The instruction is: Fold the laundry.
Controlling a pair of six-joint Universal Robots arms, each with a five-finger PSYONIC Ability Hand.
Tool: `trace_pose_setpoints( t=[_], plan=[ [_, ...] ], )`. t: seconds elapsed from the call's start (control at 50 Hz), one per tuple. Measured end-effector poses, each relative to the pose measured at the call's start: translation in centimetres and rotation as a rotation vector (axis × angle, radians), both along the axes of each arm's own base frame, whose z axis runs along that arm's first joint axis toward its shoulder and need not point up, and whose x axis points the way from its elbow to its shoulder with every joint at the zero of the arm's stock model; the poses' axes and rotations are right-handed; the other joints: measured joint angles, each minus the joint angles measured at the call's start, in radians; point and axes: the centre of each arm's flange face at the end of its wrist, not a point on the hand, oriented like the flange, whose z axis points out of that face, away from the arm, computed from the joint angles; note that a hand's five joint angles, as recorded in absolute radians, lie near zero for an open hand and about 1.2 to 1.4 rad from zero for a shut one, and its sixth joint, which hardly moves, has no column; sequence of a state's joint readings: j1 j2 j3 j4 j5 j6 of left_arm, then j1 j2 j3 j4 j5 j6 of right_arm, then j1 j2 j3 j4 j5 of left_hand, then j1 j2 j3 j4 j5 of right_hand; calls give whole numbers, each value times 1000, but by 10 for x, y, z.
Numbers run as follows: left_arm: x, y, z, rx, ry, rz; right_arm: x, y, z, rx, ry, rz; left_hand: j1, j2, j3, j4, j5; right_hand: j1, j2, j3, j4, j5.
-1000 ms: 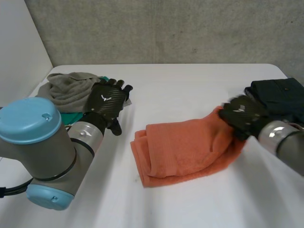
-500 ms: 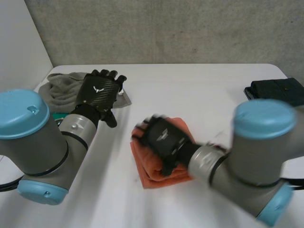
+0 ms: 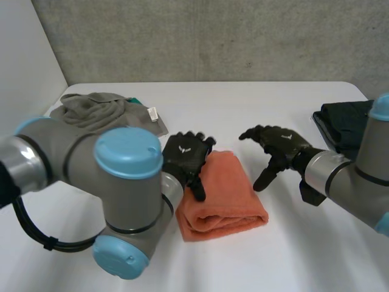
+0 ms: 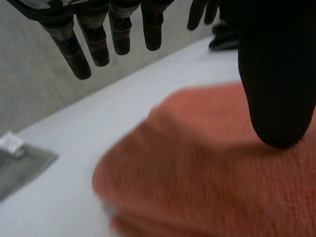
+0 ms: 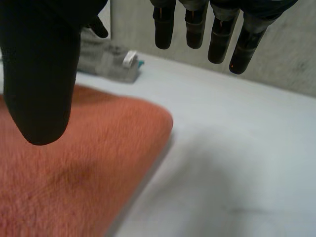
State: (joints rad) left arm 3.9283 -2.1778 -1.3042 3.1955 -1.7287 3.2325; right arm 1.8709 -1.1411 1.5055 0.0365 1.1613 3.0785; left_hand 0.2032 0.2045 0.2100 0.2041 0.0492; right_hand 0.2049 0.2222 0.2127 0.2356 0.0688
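An orange towel (image 3: 226,193) lies folded into a compact rectangle in the middle of the table. My left hand (image 3: 185,155) rests over its left end with fingers straight and the thumb pointing down onto the cloth; it is open and holds nothing. The left wrist view has the orange towel (image 4: 207,168) under the left hand's thumb (image 4: 276,74). My right hand (image 3: 276,146) hovers open just right of the towel, fingers spread and clear of it. In the right wrist view the orange towel (image 5: 69,182) lies below the right hand's thumb (image 5: 42,69).
A heap of grey cloth (image 3: 100,109) with a white label lies at the back left, also seen as the grey cloth (image 5: 106,59) in the right wrist view. A dark folded garment (image 3: 352,121) sits at the table's right edge. Bare white tabletop (image 3: 243,109) stretches behind the towel.
The right hand swept the towel's right half over to the left, let go and drew back to the right. The left hand came from the grey heap onto the towel's left end.
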Motion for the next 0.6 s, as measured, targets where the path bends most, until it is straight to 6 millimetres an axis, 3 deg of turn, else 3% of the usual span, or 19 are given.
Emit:
trace_pose_setpoints(
  t=[0.18, 0.36, 0.52, 0.56, 0.6],
  plan=[
    [13, 4, -35, 49, -190, 51, 25, 9, -34, 21, 108, 109, 0, 0, 0, 0, 0, 0, 0, 0, 0, 0],
    [22, 9, -46, 78, -278, 26, 35, 17, -53, -54, 280, 183, -13, 0, 0, 0, 0, -23, 0, 0, 0, 0],
    [18, 6, -21, 27, -222, 23, 34, 19, -35, -166, 336, 171, -18, 0, 0, 0, 0, -27, 0, 0, 0, -5],
    [16, 3, 5, -24, -164, 22, 33, 20, -22, -222, 321, 153, -18, 0, 0, 0, 0, -27, 0, 0, 0, -5],
    [16, 2, 16, -46, -139, 18, 32, 21, -17, -245, 312, 146, -18, 0, 0, 0, 0, -27, 0, 0, 0, -5]
  ],
)
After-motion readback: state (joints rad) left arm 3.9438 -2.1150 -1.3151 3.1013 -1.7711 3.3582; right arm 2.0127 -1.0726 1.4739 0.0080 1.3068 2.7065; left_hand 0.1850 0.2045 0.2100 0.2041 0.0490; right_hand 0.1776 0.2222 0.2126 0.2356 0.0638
